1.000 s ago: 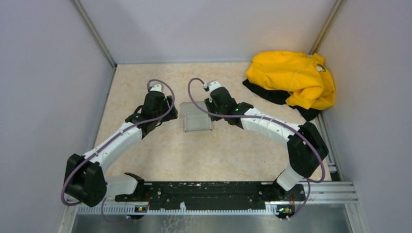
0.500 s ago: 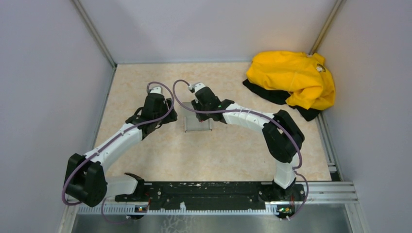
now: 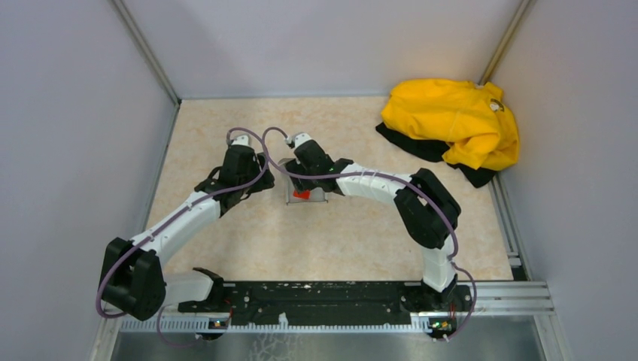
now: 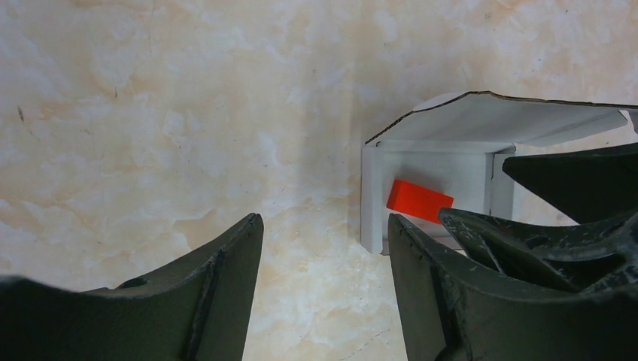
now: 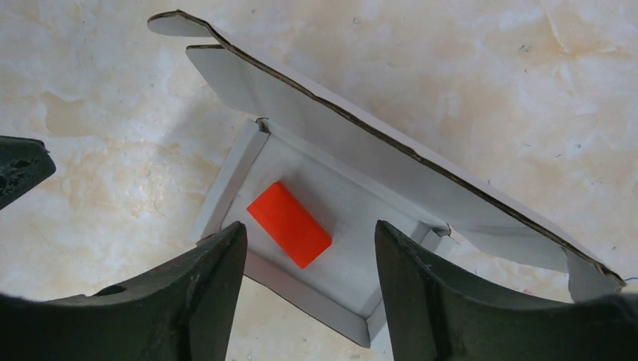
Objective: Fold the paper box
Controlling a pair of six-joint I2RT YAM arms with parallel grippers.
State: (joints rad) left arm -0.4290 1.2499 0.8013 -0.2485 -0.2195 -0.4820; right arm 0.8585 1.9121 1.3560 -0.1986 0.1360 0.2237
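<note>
The paper box [image 3: 316, 198] is a small pale grey-white tray on the table's middle, open at the top, with its lid flap [image 5: 361, 128] raised at the far side. A small red block [image 5: 289, 224] lies on the box's floor; it also shows in the top view [image 3: 301, 194] and the left wrist view [image 4: 419, 201]. My right gripper [image 5: 308, 229] is open and empty, hovering right over the box [image 5: 353, 226] with one finger over each side. My left gripper [image 4: 323, 222] is open and empty over bare table, just left of the box [image 4: 429, 162].
A yellow garment [image 3: 451, 120] over dark cloth lies at the back right corner. Grey walls close the table at the left, back and right. The black rail [image 3: 323, 297] with the arm bases runs along the near edge.
My right arm has swung left and now sits over the box. The red block inside the box has come into view. The left arm has barely moved.
</note>
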